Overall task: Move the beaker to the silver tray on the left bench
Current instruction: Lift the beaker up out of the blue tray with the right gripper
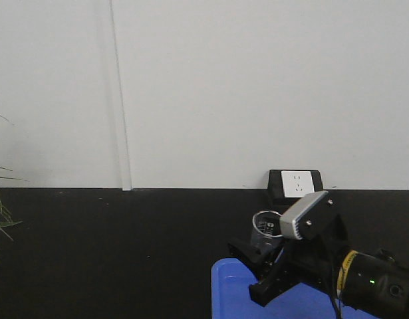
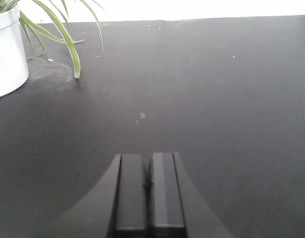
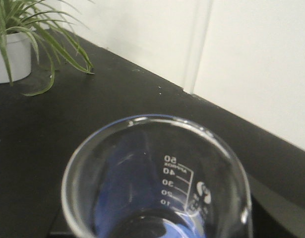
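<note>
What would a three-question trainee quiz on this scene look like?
1. True or false: the left gripper is shut with nothing between its fingers.
2. Multiple choice: the highest graduation printed on the beaker is A) 50, B) 100, C) 250.
3. Short answer: in the front-facing view, what colour is the tray below the beaker?

Key: 1 true; 2 A; 3 blue.
</note>
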{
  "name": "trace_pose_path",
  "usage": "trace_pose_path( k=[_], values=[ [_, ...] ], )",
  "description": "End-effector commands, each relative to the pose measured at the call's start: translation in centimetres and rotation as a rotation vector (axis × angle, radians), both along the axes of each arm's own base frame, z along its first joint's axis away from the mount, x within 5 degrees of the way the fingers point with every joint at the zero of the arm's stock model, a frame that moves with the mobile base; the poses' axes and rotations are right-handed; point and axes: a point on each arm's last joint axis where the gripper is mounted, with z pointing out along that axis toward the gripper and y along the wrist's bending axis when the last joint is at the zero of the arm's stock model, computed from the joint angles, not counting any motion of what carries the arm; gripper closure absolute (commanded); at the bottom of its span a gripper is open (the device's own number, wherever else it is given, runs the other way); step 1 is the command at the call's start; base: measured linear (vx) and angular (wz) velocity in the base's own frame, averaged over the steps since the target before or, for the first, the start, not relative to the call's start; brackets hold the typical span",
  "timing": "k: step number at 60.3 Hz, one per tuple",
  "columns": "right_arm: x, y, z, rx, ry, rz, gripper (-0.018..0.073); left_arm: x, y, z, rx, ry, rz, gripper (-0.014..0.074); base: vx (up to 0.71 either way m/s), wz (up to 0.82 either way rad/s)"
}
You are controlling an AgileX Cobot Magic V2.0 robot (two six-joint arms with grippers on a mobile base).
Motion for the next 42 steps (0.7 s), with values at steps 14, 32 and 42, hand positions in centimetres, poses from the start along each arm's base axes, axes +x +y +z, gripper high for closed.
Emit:
trace_pose_path(
  k=[14, 32, 42],
  values=[
    [-2.0, 4.0, 5.5, 0.051, -0.11, 0.078, 0.0573, 0.2, 0.0, 0.1, -0.008, -0.067, 0.0, 0.0595, 0.0, 0.0],
    [-2.3, 4.4, 5.3, 0.043, -0.106, 0.094, 0.0573, 0.2, 0.0, 0.1, -0.008, -0.067, 0.0, 0.0595, 0.0, 0.0],
    [-2.3, 4.4, 5.3, 0.043, -0.106, 0.094, 0.0573, 0.2, 0.0, 0.1, -0.008, -0.067, 0.0, 0.0595, 0.0, 0.0]
  ],
)
